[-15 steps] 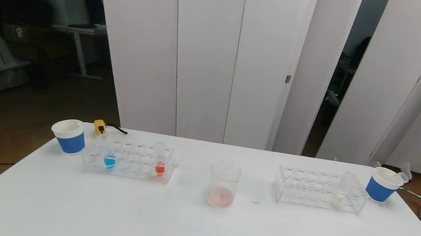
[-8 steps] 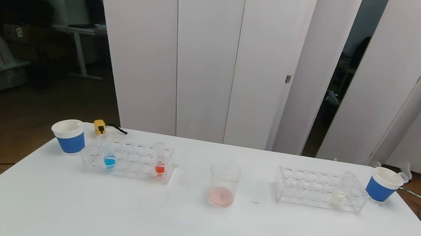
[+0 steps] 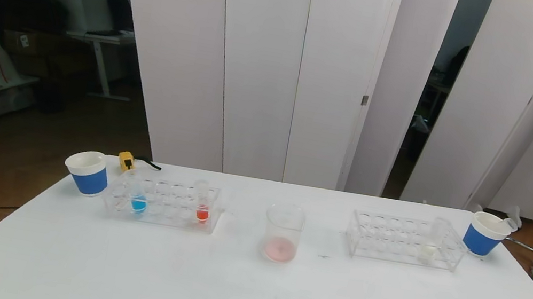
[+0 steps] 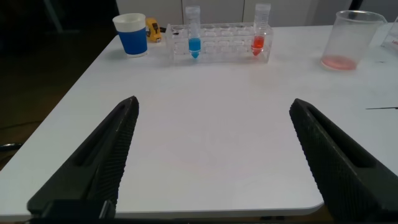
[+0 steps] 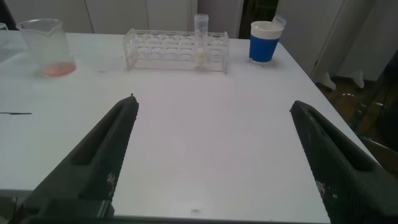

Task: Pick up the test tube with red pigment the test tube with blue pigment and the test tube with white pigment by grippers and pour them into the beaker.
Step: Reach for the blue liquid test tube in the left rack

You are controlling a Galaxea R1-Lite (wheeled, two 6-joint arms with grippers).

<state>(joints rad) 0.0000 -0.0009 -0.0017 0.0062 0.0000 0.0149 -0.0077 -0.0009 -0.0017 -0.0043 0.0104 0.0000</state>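
A white surface [image 3: 243,286] is seen carrying two clear racks, with a blue-banded paper cup [image 3: 87,172] beyond the left rack [image 3: 162,203] and another cup [image 3: 483,234] beside the right rack [image 3: 405,241]. A small yellow object [image 3: 126,160] lies behind the left rack. Nothing stands between the racks and the beaker [image 3: 283,232], which holds a shallow pink pool. The test tube with blue pigment [image 3: 138,196] and a red-filled tube [image 3: 202,202] are held upright in the left rack; the test tube with white pigment [image 3: 432,241], faint from the head view, appears seated in the right rack. The left pincer [image 4: 214,155] and right pincer [image 5: 214,155] are held low at the near edge, fingers wide apart, empty, and partly cut off.
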